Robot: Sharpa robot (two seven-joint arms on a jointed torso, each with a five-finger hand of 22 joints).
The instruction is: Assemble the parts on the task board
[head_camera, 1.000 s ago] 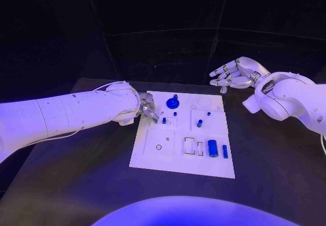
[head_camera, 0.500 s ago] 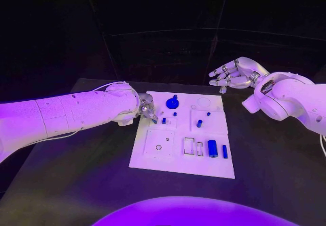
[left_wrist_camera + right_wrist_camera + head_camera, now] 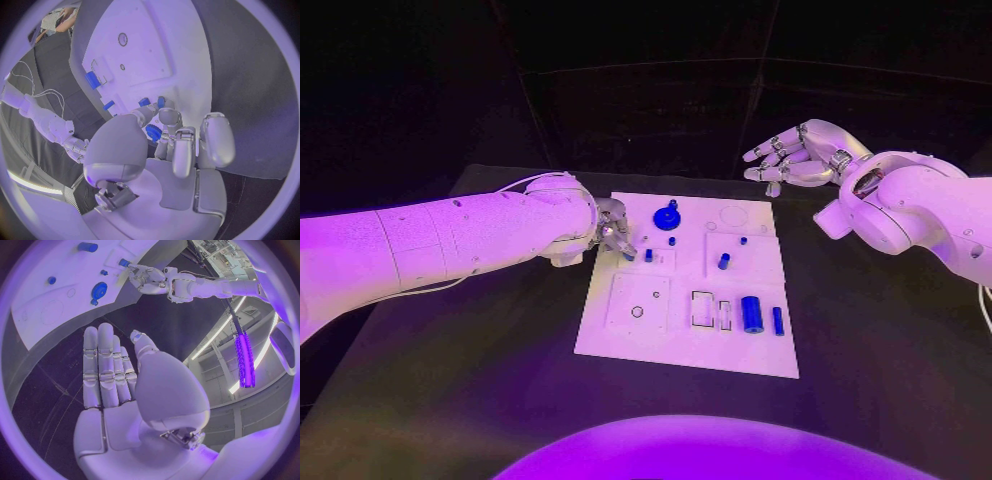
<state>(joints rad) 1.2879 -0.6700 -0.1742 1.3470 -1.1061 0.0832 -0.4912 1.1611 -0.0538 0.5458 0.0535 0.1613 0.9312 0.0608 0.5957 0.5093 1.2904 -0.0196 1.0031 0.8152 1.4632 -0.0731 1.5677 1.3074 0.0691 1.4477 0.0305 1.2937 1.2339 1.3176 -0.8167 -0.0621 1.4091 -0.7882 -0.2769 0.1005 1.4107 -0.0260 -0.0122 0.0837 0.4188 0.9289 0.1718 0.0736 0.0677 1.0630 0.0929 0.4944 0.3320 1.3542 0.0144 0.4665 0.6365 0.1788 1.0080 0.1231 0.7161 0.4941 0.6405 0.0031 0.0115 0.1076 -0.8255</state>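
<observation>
On the white rectangular task board point(image 3: 687, 330), near the front edge, a blue cylinder point(image 3: 751, 315) lies with its long axis front to back. Farther back, the left hand point(image 3: 612, 238) pinches a small blue peg point(image 3: 648, 256) at the board's left edge. The right hand point(image 3: 798, 158) hovers beyond the far edge, fingers straight and side by side, holding nothing, so the left hand is much nearer the parts.

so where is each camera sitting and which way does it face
Head view: on the robot's head, looking down at the task board; both arms come in from the sides.
Left wrist view: behind the left robot hand, facing the board's blue parts, with its own fingers in the middle.
Right wrist view: behind the right robot hand, raised off the board, fingers apart.
Shared: all three show the board; head and right wrist views both show the left robot hand.
</observation>
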